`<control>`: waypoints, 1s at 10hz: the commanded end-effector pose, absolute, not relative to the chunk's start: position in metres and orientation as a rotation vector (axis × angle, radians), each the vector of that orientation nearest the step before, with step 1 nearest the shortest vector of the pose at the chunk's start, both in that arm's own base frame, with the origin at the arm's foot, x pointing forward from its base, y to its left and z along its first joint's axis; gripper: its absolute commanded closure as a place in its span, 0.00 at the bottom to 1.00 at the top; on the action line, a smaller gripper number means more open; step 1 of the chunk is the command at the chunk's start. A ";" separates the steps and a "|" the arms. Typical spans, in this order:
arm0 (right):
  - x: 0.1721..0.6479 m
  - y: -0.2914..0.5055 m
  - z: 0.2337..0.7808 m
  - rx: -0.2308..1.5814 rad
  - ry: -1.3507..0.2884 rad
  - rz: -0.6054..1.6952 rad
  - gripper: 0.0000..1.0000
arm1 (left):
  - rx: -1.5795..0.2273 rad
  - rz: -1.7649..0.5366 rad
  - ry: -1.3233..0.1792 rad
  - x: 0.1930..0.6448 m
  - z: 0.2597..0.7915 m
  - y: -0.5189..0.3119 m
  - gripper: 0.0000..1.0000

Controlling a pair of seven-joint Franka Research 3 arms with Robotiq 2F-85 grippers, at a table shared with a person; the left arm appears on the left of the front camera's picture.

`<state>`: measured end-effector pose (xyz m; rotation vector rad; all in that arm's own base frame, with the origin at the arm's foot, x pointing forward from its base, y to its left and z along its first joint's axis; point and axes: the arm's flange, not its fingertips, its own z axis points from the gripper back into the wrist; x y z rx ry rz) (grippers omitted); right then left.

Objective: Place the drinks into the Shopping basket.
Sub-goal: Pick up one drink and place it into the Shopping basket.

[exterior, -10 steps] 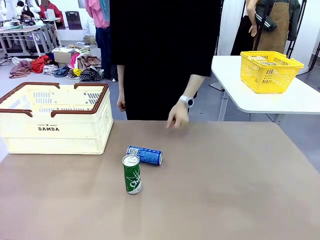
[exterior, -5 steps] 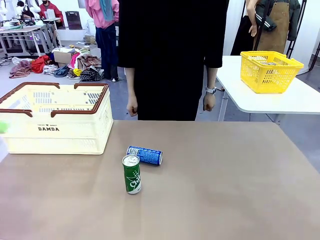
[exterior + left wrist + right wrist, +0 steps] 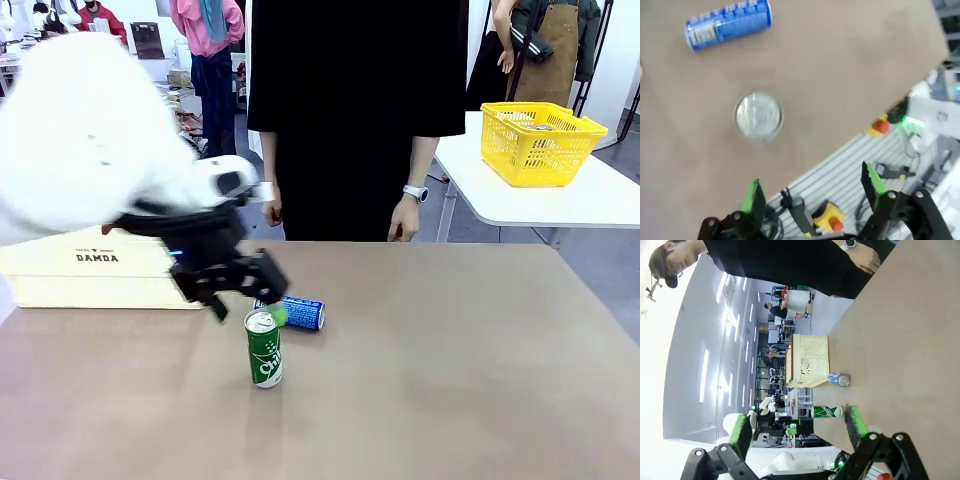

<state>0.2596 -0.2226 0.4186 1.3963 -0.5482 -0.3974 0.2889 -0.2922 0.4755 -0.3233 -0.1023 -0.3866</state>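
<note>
The robot's left hand [image 3: 248, 300] hangs open just over the green can [image 3: 264, 350]. One green-padded finger [image 3: 278, 315] is right beside the can's silver top, though contact cannot be told. In the left wrist view that same hand [image 3: 812, 192] shows its two fingers spread wide with nothing between them, and the can's round top [image 3: 758, 114] lies beyond the fingertips. The green can stands upright on the brown surface [image 3: 450, 350]. The blue can [image 3: 297, 311] lies on its side just behind it, toward the person [image 3: 355, 100], with its near end partly hidden by the left hand. The Shopping basket [image 3: 90, 270] sits at the robot's left side of the surface. Its "DAMDA" print is visible, its upper part is covered by the white left arm, and both cans are outside it. The right hand [image 3: 797, 429] is also open and empty, held well away from the cans at the surface's edge. The person stands at the far edge with arms down and a wristwatch [image 3: 415, 192] on one wrist. A yellow mesh basket [image 3: 540, 140] rests on a white side table [image 3: 560, 205] behind.
</note>
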 end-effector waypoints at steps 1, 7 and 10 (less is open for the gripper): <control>0.259 -0.223 0.421 1.401 -0.552 -0.393 0.00 | -0.149 -0.248 -0.115 0.328 0.493 -0.310 0.00; 0.259 -0.223 0.421 1.401 -0.552 -0.393 0.00 | -0.074 -0.215 -0.126 0.337 0.481 -0.313 0.00; 0.259 -0.223 0.421 1.401 -0.552 -0.393 0.00 | 0.005 -0.116 -0.070 0.342 0.459 -0.318 0.00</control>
